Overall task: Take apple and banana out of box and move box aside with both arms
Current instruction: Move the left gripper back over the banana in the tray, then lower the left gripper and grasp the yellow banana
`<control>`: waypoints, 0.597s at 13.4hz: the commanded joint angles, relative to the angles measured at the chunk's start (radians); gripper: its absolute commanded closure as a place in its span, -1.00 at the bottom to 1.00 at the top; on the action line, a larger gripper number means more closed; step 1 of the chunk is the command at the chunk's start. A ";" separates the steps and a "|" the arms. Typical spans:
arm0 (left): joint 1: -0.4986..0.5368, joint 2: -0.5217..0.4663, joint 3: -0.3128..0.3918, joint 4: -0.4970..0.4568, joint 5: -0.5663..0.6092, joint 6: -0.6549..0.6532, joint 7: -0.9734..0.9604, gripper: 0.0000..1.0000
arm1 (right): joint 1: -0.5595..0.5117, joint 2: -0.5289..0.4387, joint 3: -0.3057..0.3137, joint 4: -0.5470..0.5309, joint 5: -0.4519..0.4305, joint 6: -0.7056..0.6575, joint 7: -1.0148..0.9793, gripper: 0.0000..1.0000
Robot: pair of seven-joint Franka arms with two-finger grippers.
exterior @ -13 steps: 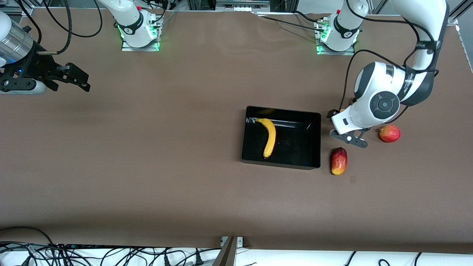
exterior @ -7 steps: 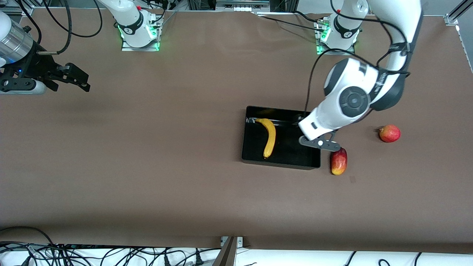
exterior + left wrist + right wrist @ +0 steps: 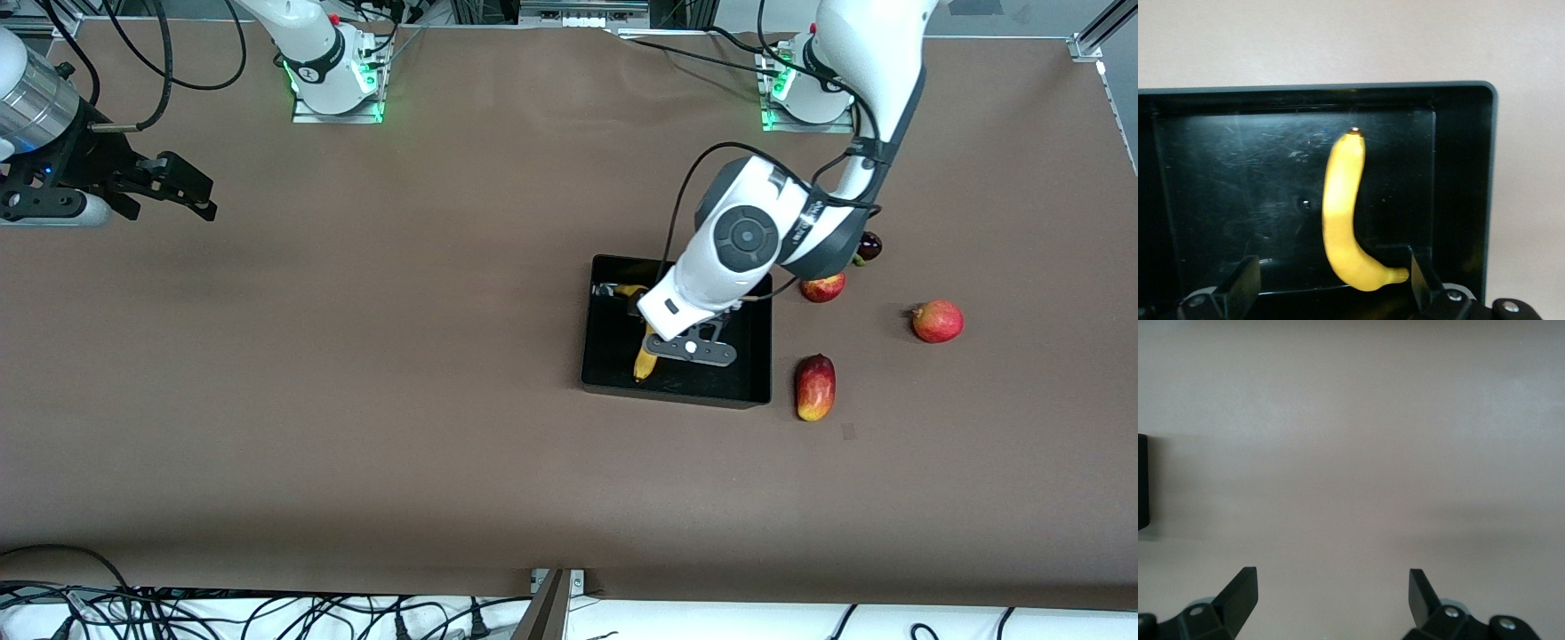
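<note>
While left gripper (image 3: 1328, 283) (open) overhangs box (image 3: 756, 387), banana (image 3: 1345, 213)

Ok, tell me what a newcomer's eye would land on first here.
The left hand, fingers open, hangs over the black box, right above the banana lying inside it. Toward the left arm's end of the table, red fruits lie loose beside the box, among them a mango and an apple. The right hand waits open over bare table at the right arm's end.

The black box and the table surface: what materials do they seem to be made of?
The box looks like glossy hard plastic: its floor mirrors light and shows fine scratches around the banana. The table seems covered by a matte brown sheet, perhaps paper or fabric; it gives no reflections.
</note>
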 commanded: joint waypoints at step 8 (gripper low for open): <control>-0.054 0.110 0.011 -0.083 0.039 0.203 -0.011 -1.00 | -0.011 0.005 0.006 0.016 -0.006 -0.002 -0.015 -1.00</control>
